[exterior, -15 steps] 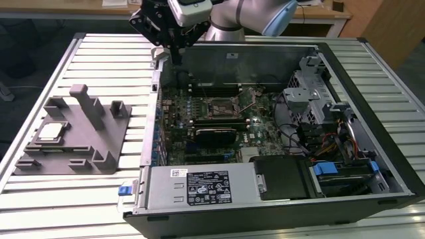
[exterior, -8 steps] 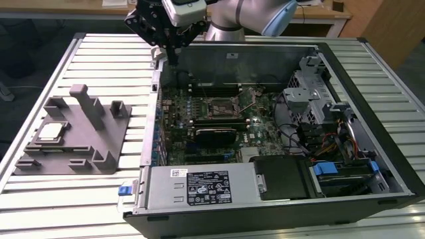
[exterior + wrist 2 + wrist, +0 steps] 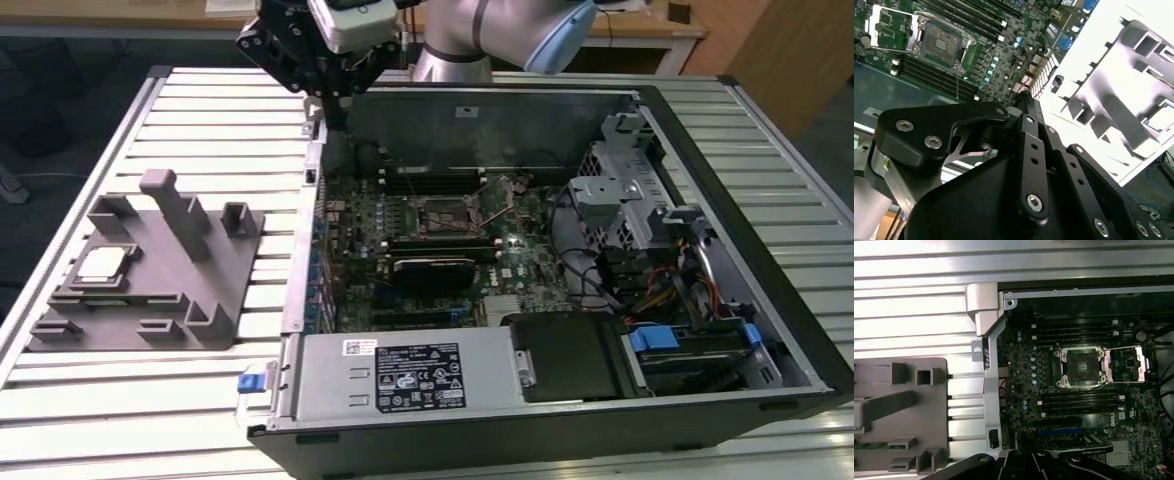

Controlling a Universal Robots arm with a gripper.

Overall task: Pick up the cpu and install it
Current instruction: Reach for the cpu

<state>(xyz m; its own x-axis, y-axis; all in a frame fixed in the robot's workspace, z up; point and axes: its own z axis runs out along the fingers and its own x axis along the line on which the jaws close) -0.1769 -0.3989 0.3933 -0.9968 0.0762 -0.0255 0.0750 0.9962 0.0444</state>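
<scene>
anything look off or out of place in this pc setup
Nothing looks damaged, spilled or askew. The cpu lies flat in the grey fixture beside the open computer case. The socket has its metal cover swung open, which suits an install rather than a fault.

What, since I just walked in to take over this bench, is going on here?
A robot arm's gripper hovers over the edge of the open computer case. The cpu lies in the grey fixture at the exterior view's left, not yet picked up. The motherboard's socket stands open, its plate flipped aside.
</scene>
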